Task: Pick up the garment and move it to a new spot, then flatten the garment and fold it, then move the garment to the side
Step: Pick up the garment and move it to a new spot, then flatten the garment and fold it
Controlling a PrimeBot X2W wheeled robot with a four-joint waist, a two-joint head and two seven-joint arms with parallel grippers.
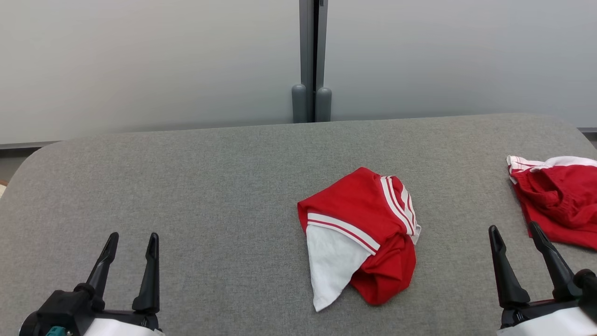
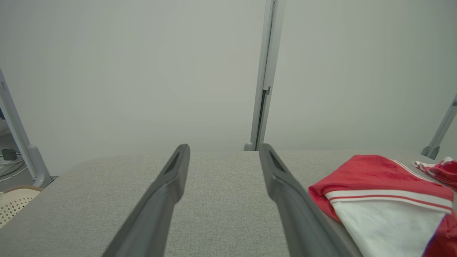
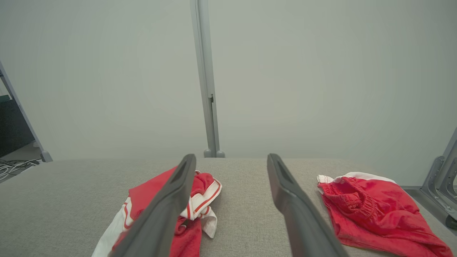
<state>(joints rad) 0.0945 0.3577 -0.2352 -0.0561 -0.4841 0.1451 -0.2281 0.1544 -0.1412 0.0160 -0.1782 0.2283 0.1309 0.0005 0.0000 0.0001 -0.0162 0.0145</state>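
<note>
A crumpled red garment [image 1: 361, 231] with white stripes and a white panel lies in a heap at the middle of the grey table [image 1: 210, 186]. The same garment [image 2: 382, 192] sits at the right of the left wrist view, and the garment [image 3: 171, 210] is partly behind a finger in the right wrist view. My left gripper [image 1: 133, 240] rests open at the lower left, well to the left of the heap, with nothing between its fingers. Over at the lower right my right gripper [image 1: 515, 231] is open too and holds nothing.
A second red piece of clothing [image 1: 559, 205] with a white band lies at the table's right edge, close beside my right gripper; it appears as red shorts [image 3: 371, 210] in the right wrist view. A grey post [image 1: 311, 60] and pale wall panels stand behind the table. A perforated basket [image 2: 14, 203] sits off the left end.
</note>
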